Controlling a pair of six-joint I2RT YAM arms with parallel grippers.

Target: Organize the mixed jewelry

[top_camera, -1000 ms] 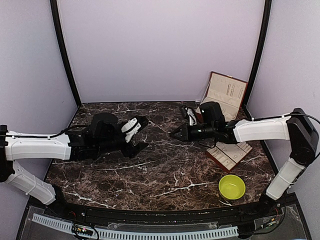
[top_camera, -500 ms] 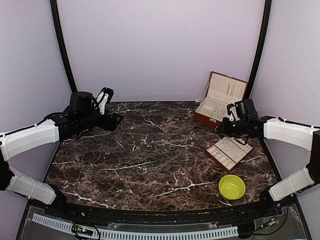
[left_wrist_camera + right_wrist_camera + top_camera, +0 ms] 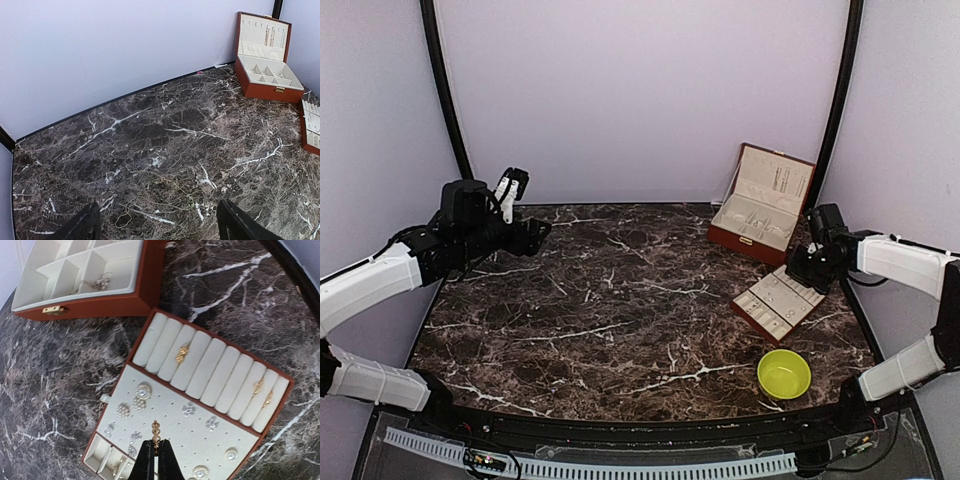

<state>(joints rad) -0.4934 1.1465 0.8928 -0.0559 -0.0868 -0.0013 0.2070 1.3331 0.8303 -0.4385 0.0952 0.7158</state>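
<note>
Left claw: pulled back from centre to ten o'clock, jaws wide, empty.
Right claw: swung out to three o'clock over tray, apparently pinching gold piece.
Chain loop: on marble beneath left claw.
Meaning: placement likely next; chain unsorted.

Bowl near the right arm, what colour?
Yellow-green bowl, clearest in the top external view.

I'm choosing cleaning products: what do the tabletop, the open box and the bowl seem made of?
Tabletop: dark marble or marble-look laminate, white veins. Box: reddish-brown leatherette or lacquered wood, smooth walls, cream fabric-like lining. Bowl: likely plastic, uniform yellow-green, smooth.
</note>
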